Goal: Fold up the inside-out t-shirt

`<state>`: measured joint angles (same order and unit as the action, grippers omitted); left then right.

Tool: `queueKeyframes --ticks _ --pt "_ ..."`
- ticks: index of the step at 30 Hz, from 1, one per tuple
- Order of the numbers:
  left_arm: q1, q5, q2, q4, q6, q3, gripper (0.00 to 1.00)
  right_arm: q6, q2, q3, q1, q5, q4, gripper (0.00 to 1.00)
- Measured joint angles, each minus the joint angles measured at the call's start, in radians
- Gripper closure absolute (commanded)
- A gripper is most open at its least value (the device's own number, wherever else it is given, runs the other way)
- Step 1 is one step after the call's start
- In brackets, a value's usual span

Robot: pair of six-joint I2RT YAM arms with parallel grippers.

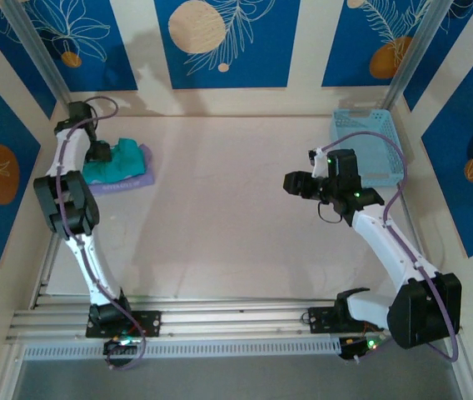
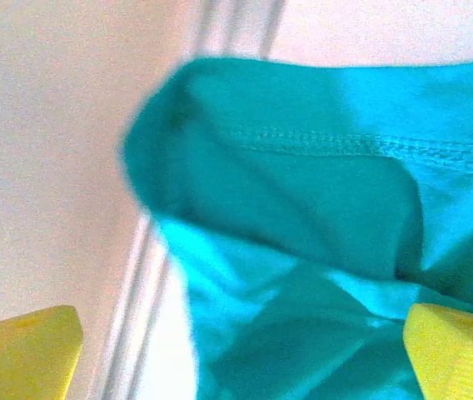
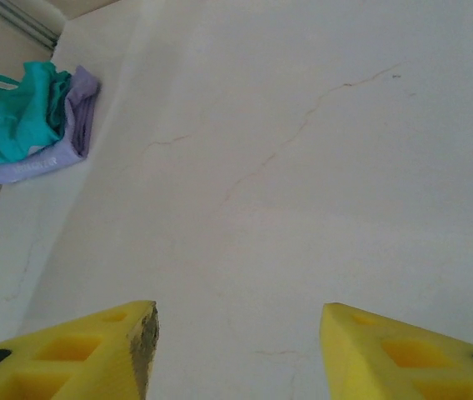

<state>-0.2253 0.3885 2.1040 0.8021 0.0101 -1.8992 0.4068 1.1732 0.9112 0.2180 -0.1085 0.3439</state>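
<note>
Holding nothing in left tool (image 2: 241, 357): jaws wide, close over the t-shirt (image 2: 320, 208). Same on right tool (image 3: 236, 333): open, empty, above bare counter (image 3: 320, 167), well apart from the cloth. Found at far left of counter as a compact bundle atop a purple garment (image 1: 141, 181). Looks mostly done: folded small, though lumpy. Probably left: tidy edges, back off.

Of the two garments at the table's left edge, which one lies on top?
The teal-green t-shirt: it sits bunched on top, while the lavender garment lies flat beneath it with only its edges showing.
</note>
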Motion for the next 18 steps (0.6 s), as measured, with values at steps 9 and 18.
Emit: queueKeyframes --ticks 9,18 --pt "-0.014 0.007 -0.332 -0.134 -0.114 0.222 0.02 -0.015 -0.079 -0.006 0.021 0.088 0.062 0.40" --pt "0.051 -0.372 -0.706 -0.369 -0.284 0.732 0.00 -0.044 -0.203 -0.098 0.038 0.337 0.067 0.01"
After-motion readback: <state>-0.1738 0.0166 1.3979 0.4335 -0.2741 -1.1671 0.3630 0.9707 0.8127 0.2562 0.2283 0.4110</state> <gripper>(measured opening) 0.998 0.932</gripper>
